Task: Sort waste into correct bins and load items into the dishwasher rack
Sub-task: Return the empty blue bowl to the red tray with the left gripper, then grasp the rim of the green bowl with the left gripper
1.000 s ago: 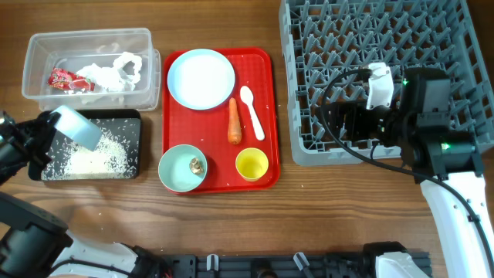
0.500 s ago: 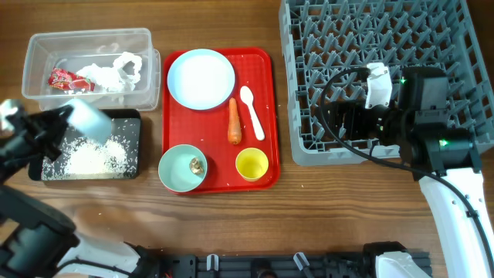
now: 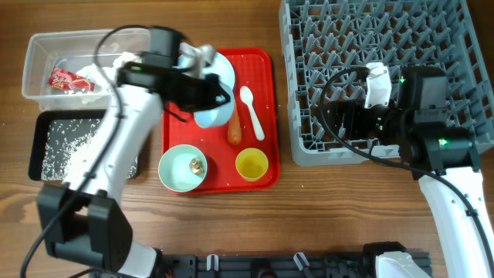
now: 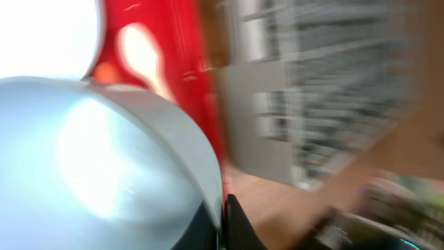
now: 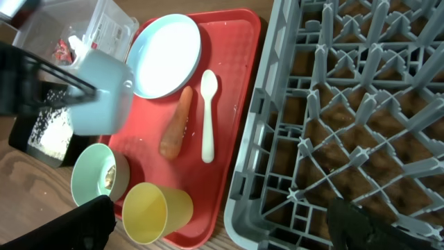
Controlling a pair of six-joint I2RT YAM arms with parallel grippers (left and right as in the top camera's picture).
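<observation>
My left gripper [image 3: 214, 99] is shut on the rim of a pale blue-green bowl [image 3: 207, 118] and holds it tilted above the red tray, over the pale blue plate [image 3: 225, 69]. In the blurred left wrist view the bowl [image 4: 104, 160] fills the lower left of the frame, its rim pinched between my fingers [image 4: 222, 222]. The right wrist view also shows it [image 5: 100, 90]. A second bowl [image 3: 183, 167] holds a brown scrap. The carrot [image 3: 235, 131], white spoon [image 3: 252, 112] and yellow cup [image 3: 252, 164] lie on the tray. My right gripper [image 3: 345, 123] is open and empty over the front edge of the rack [image 3: 432, 46].
The clear tub [image 3: 38, 54] at the far left holds the red wrapper [image 3: 62, 79] and tissue [image 3: 116, 69]. The black tray [image 3: 38, 154] in front of it holds rice. The red serving tray [image 3: 266, 93] lies between the bins and the rack.
My left arm has swung right from above the black tray to above the red tray, carrying the bowl. The rice stays in the black tray. The right arm has not moved.
</observation>
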